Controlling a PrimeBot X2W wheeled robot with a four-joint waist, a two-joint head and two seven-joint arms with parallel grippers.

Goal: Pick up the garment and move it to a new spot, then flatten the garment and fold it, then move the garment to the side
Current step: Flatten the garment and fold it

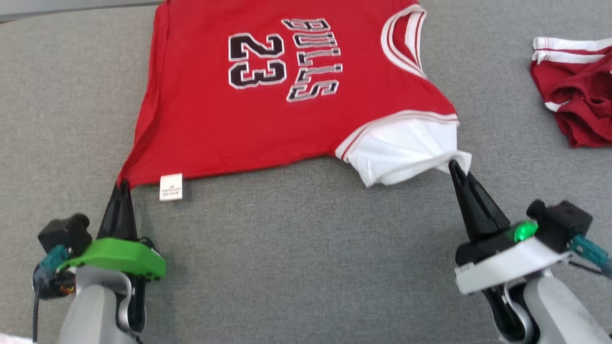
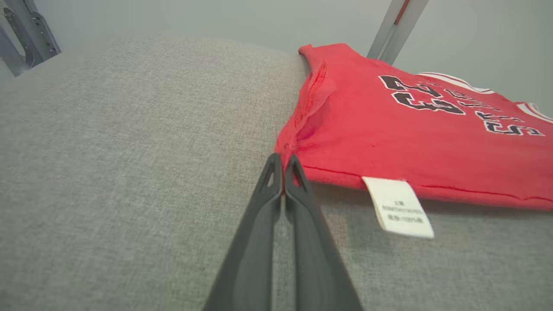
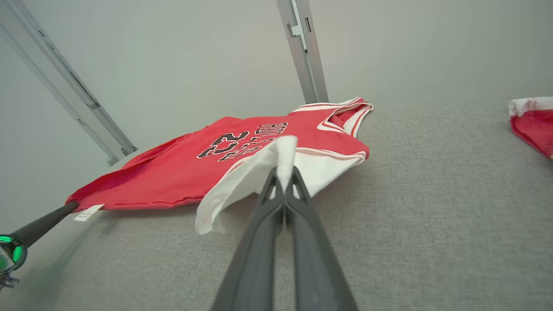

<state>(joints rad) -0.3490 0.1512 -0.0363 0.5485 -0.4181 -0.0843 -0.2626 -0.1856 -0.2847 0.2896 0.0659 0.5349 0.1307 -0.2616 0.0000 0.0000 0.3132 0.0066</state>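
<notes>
From the head view, the red shirt (image 1: 215, 119) is lying face up on the grey table (image 1: 306, 248), number and lettering showing, and the left gripper (image 1: 123, 187) is pinching its bottom corner, fingers pressed together on the cloth, just beside the white label (image 1: 171, 186). Across the near edge, the right gripper (image 1: 456, 171) is nipping the tip of the white sleeve (image 1: 406, 148), jaws closed on it as well. A pair of red shorts (image 1: 576, 95) is sitting crumpled well apart at the right. Going to the left wrist view, the fingers (image 2: 298, 181) are meeting right at the hem corner, red cloth is bunching up just past them, and the label (image 2: 399, 207) is hanging off the hem onto the table. Going to the right wrist view, the sleeve (image 3: 255, 172) is draping over the closed fingertips (image 3: 298, 185) and sagging to one side, with the shirt's body stretching away towards a metal post (image 3: 302, 47). I'm reading this as the start of the folding step: the body is looking fairly smooth, the sleeve and the left edge are looking rumpled, no fold is showing yet, and shifting the shirt aside is left to do
</notes>
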